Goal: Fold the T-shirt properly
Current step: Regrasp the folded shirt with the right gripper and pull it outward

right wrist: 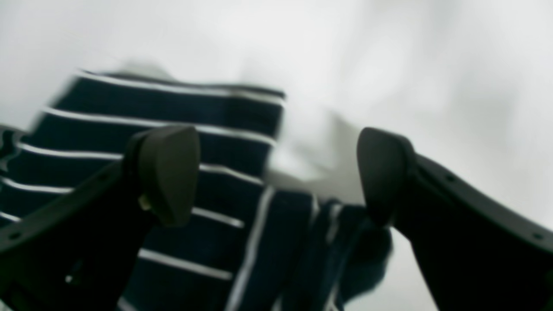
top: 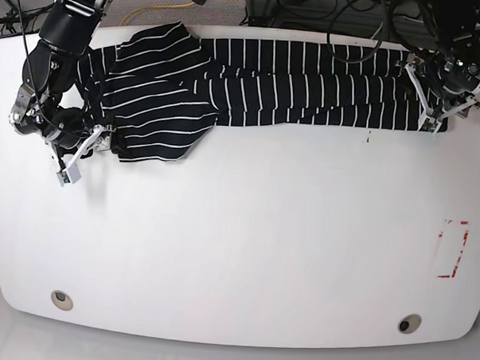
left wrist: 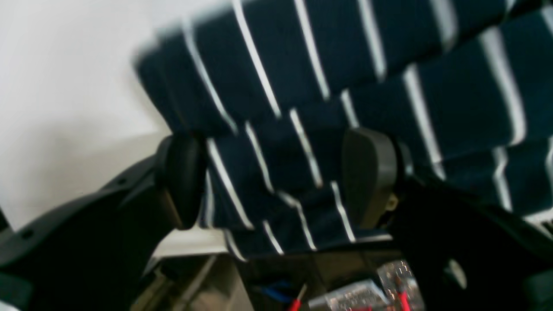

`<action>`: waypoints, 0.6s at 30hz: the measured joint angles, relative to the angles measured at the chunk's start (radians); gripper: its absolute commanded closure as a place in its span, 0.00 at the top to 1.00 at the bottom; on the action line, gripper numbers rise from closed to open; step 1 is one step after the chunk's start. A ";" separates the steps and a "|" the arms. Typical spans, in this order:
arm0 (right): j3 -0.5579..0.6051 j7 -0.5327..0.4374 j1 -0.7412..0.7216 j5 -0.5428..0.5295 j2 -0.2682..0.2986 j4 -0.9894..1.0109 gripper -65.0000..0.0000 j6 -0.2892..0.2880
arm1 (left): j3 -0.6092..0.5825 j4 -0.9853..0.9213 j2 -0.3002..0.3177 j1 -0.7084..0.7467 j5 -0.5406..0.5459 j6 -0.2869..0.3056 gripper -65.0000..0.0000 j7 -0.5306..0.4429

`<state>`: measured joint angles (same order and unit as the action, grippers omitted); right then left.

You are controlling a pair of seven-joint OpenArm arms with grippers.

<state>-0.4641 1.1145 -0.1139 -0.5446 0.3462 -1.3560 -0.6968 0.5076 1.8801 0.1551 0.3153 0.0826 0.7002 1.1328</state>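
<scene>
The T-shirt (top: 252,81), black with thin white stripes, lies in a long band along the table's far edge, with a folded flap at its left end. My left gripper (top: 429,108) is at the shirt's right end. In the left wrist view the left gripper (left wrist: 276,181) is open, its fingers (left wrist: 367,177) above the T-shirt (left wrist: 302,99). My right gripper (top: 83,151) is at the shirt's lower left corner. In the right wrist view the right gripper (right wrist: 274,177) is open, and the T-shirt's edge (right wrist: 173,116) lies under and between its fingers.
The white table (top: 237,252) has a red rectangle mark (top: 452,249) at the right, a small red mark (top: 368,138) and two round holes (top: 59,300) near the front edge. Cables lie beyond the far edge (top: 311,8). Clutter shows below the table edge (left wrist: 345,293).
</scene>
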 measured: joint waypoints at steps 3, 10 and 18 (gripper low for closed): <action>0.000 0.004 -0.007 -0.004 -0.004 0.043 0.82 0.001 | 0.000 -0.016 -0.002 -0.005 0.001 0.000 0.68 -0.006; 0.085 -0.063 -0.019 -0.013 -0.030 0.070 0.71 0.000 | 0.000 -0.027 -0.002 -0.005 0.002 0.000 0.68 -0.007; 0.130 -0.074 -0.019 -0.019 -0.031 0.074 0.38 0.000 | -0.002 -0.027 -0.002 -0.006 0.005 0.000 0.68 -0.007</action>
<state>-0.3336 1.0409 -0.1333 -0.5640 0.3153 -1.2816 -0.6968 0.5053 1.8530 0.1535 0.3096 0.0872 0.6998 1.1259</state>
